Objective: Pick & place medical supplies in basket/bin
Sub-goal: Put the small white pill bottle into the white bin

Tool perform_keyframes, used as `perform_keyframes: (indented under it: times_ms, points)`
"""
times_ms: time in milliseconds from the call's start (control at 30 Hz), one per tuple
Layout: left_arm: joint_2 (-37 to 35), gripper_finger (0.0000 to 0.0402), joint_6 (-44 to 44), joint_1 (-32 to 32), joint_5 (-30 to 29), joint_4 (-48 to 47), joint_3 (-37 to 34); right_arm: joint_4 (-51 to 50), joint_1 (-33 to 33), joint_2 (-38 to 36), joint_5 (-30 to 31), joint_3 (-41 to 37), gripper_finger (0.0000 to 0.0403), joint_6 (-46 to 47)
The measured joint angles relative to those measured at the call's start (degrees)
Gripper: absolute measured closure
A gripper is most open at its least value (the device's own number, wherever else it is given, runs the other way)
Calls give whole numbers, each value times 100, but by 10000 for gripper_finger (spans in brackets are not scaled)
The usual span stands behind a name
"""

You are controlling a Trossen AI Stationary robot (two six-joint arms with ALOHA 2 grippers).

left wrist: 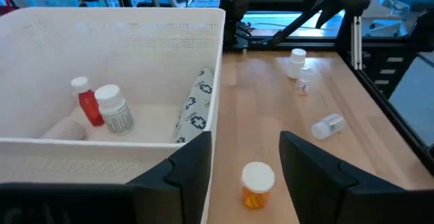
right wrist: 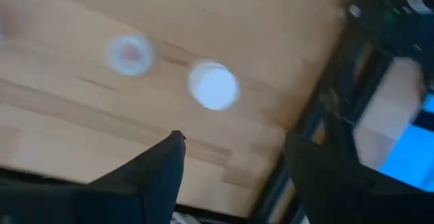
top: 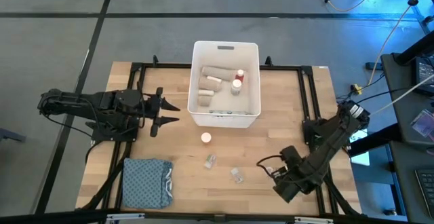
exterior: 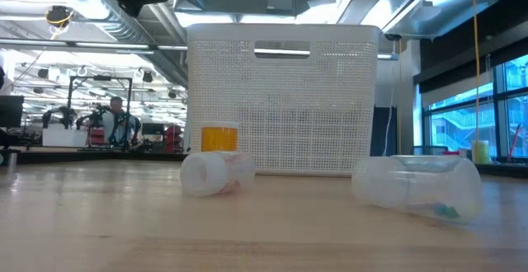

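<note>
Currently left gripper (top: 165,112) is hovering wide open and empty beside the white bin (top: 224,117), which is holding bandage rolls (top: 207,81), a red-capped bottle (top: 239,74) and a white bottle (top: 236,86); orange pill bottle (top: 206,138) and two clear vials (top: 211,160) (top: 237,175) are lying on the table (top: 319,102); right gripper (top: 269,167) is moving open, empty, near the front edge

An industrial lab — exposed ceiling ducts (exterior: 99,25), distant workbenches (exterior: 74,136), floor cables (top: 352,3).
</note>
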Motion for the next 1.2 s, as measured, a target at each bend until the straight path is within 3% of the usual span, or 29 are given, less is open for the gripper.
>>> perform_keyframes:
  times_ms: [233,500,1000,1200]
  points:
    - [0,235,-257,0,4,-2,0,931,-31,-602,-240,-1060,153,-109]
    - [0,235,-122,0,1,2,0,1476,-109,-1747,121,-2196,153,-102]
    - [0,235,-210,0,-189,-1,0,2538,-125,-1862,32,-2686,151,-111]
    - [0,235,-210,0,-289,-2,0,2790,-125,-1840,31,-2865,125,-82]
